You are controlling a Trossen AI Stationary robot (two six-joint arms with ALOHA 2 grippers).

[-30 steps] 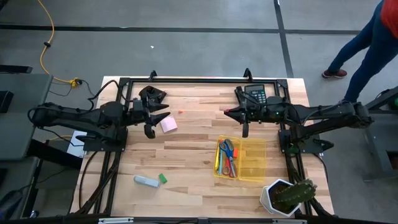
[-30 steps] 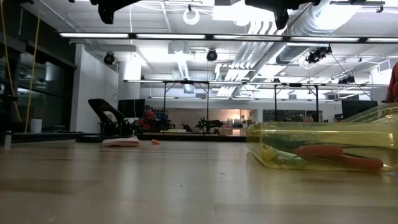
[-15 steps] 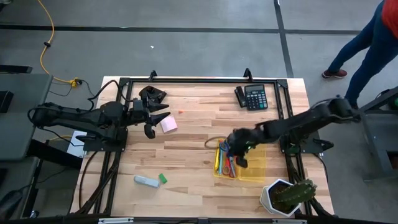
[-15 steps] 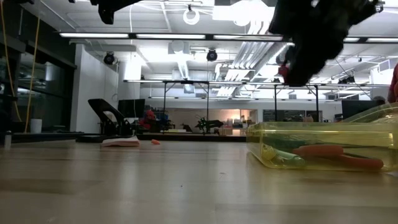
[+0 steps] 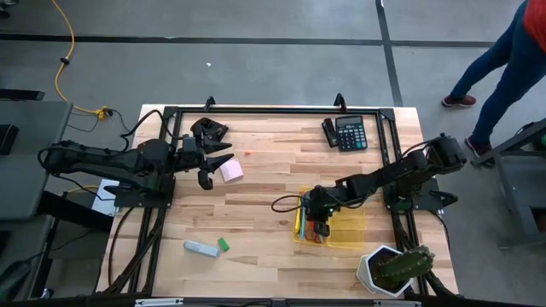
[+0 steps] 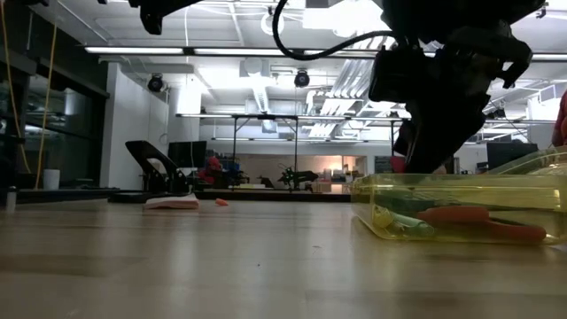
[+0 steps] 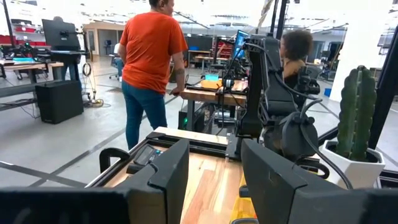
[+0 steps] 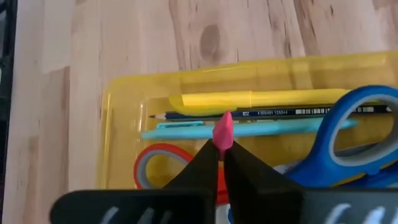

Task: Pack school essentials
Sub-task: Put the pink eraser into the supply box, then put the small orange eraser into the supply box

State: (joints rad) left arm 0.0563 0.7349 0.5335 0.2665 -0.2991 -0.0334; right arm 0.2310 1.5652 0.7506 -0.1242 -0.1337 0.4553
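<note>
A small pink item [image 8: 223,132], too little to identify, sits pinched between the closed fingertips of the right hand [image 8: 221,149] directly above a clear yellow tray [image 5: 348,223] on the wooden worktop [image 5: 256,213]. Inside the tray lie a yellow marker [image 8: 217,99], a dark pencil [image 8: 249,114], a teal pen [image 8: 261,129], blue-handled scissors [image 8: 354,134] and red-handled scissors [image 8: 155,163], side by side along the tray's length. From overhead, the right arm reaches in across the worktop to the tray's left half, its hand [image 5: 318,213] low over the stationery. Away from the tray, a pink sticky-note pad [image 5: 231,171] rests just beside the left hand [image 5: 213,168], which hovers with its fingers parted and nothing between them. A tiny green eraser [image 5: 223,245] lies against a pale oblong object [image 5: 200,247] toward the worktop's front edge, well apart from the tray. A calculator [image 5: 350,132] sits at the far edge, and a potted cactus [image 5: 397,266] stands at the front right corner. A person in an orange top [image 7: 149,56] stands in the room beyond.
</note>
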